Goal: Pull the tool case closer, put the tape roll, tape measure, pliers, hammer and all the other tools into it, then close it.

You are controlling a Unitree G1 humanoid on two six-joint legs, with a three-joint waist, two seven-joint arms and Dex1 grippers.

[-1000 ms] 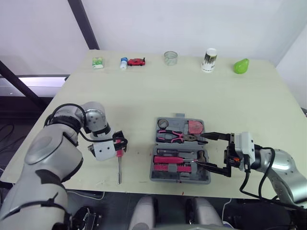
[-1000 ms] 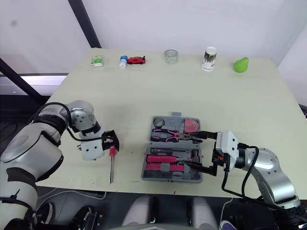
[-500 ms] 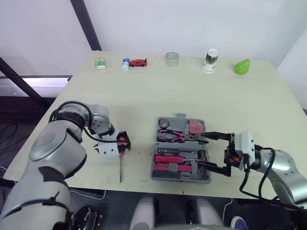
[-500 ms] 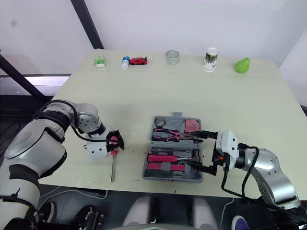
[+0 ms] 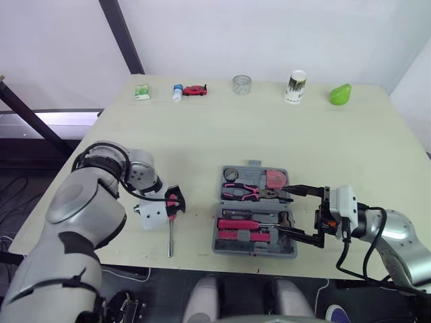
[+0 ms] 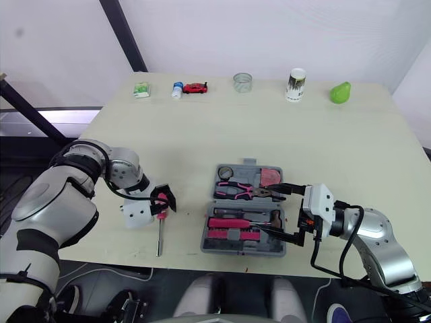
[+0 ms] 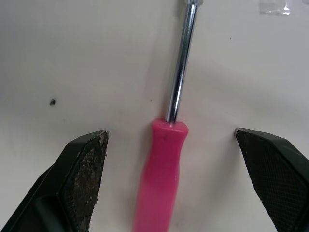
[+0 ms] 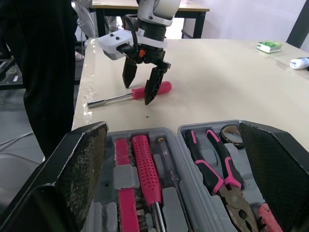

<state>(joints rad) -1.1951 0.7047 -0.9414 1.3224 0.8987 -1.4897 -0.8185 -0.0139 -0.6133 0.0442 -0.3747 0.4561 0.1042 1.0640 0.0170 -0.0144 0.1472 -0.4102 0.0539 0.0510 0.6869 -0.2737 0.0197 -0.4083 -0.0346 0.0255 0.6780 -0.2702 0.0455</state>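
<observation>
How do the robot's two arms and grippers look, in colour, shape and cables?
The left arm and right arm have rounded silver-grey shells with dark joints. Black cables loop outside each near the wrist. The left gripper and right gripper each have a white boxy housing and two long, tapered black fingers with rough cross-hatched pads.

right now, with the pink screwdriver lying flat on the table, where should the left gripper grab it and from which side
The screwdriver lies flat, so come from straight above and close across its pink handle, which is thicker than the thin metal shaft. The left gripper is open, one finger on each side of it.
</observation>
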